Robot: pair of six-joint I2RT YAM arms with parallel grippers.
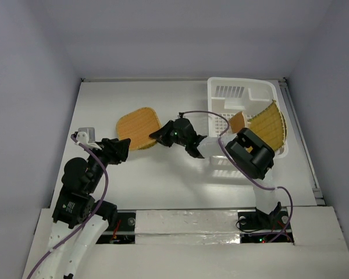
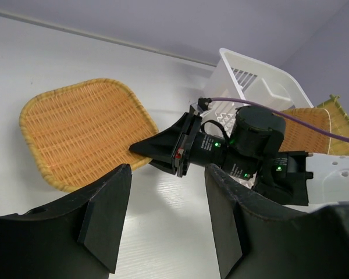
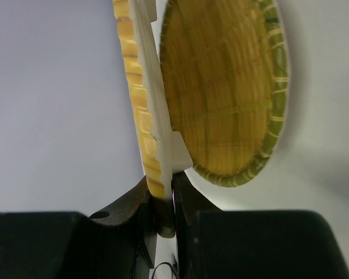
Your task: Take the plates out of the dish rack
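1. Lowest and at the left of the top view, the left gripper (image 1: 125, 145) hangs over the white table (image 1: 163, 186). Its black jaws are about half apart with nothing between them. In its own wrist view the two fingers (image 2: 104, 221) frame mostly bare table top.
2. Just beyond it, left of centre in the top view, the rounded-square tan-orange woven plate (image 1: 136, 128) is held by the right gripper above another woven plate on the table, outside the rack. In the left wrist view it fills the left half of the frame (image 2: 81, 131).
3. The right gripper (image 1: 157, 135) extends from the right to that plate's right-hand corner, and its pointed black tip (image 2: 135, 148) meets the rim there.
   - In the right wrist view, at the bottom centre, the jaws (image 3: 166, 200) are pinched nearly closed on a thin woven edge seen edge-on.
   - A white strip (image 3: 163, 116) runs alongside that edge.
   - To the right of the strip is a woven face with a greenish rim (image 3: 221, 87). It belongs to the other plate, on the table.
   - The gripped corner is lifted off the table.
4. Farther back, in the upper right of the top view, the white plastic slatted dish rack (image 1: 238, 82) stands on the table, apart from the unloaded plates.
5. Two plates are inside the rack.
   - A small tan-orange plate (image 1: 238, 121) stands near its middle.
   - A large woven plate with a grid pattern (image 1: 270, 125) leans toward the right side, and its edge reaches past the rim.
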